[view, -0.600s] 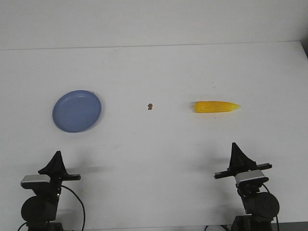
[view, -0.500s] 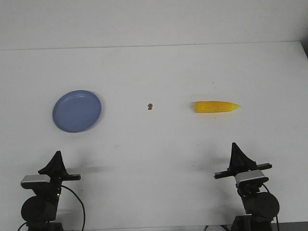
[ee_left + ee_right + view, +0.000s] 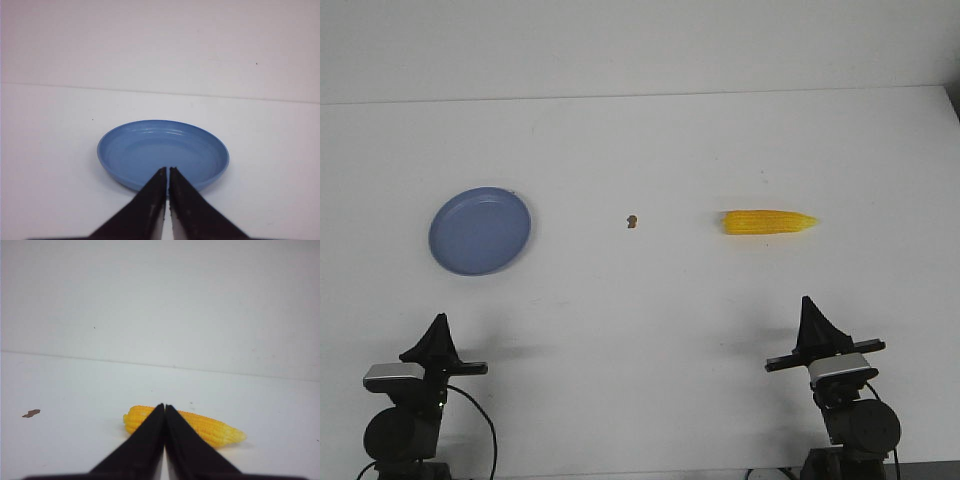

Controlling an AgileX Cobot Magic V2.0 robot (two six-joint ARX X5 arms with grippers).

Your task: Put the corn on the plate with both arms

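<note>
The yellow corn (image 3: 769,222) lies on the white table right of centre, its pointed end to the right. It also shows in the right wrist view (image 3: 210,428), beyond the fingertips. The blue plate (image 3: 480,230) sits empty at the left, and shows in the left wrist view (image 3: 125,150). My left gripper (image 3: 440,321) is shut and empty near the table's front edge, well short of the plate; it also shows in the left wrist view (image 3: 167,170). My right gripper (image 3: 807,302) is shut and empty, short of the corn, and shows in the right wrist view (image 3: 164,406).
A tiny brown speck (image 3: 632,220) lies on the table between plate and corn; it also shows in the right wrist view (image 3: 31,413). The table's far edge meets a pale wall.
</note>
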